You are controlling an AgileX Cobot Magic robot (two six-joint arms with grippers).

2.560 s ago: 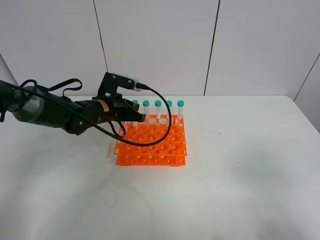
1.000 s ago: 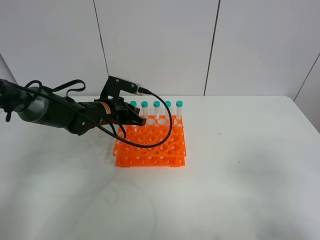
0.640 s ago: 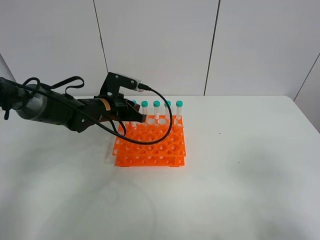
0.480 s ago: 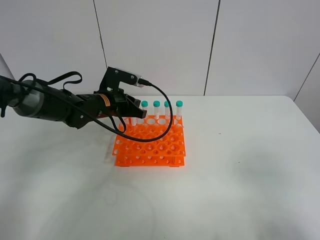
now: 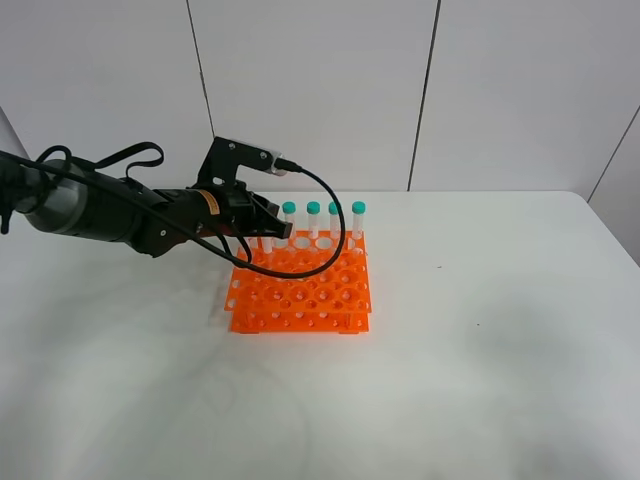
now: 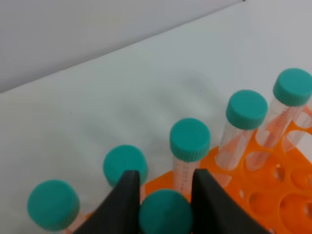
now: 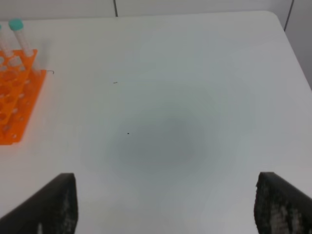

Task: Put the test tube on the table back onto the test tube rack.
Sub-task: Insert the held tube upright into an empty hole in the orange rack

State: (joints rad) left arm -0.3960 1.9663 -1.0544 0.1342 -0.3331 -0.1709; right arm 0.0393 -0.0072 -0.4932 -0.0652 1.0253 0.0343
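The orange test tube rack [image 5: 300, 290] stands on the white table [image 5: 480, 330], with teal-capped tubes [image 5: 335, 208] upright along its back row. My left gripper [image 5: 268, 230] hovers over the rack's back left corner. In the left wrist view its two black fingers [image 6: 122, 204] are shut on the teal cap of the test tube [image 6: 165, 213]; the tube's body is hidden below. Several racked caps [image 6: 190, 139] stand just beyond it. My right gripper [image 7: 163, 204] is open above bare table, nothing between its fingertips, and it does not appear in the exterior view.
The rack's front rows [image 5: 305, 300] show only vacant holes. A black cable [image 5: 335, 225] loops from the left wrist over the rack. The rack's edge [image 7: 17, 97] lies far from the right gripper. White wall panels stand behind the table.
The left gripper has stayed in place, still gripping the tube; it covers the leftmost racked cap. The right gripper has not moved.
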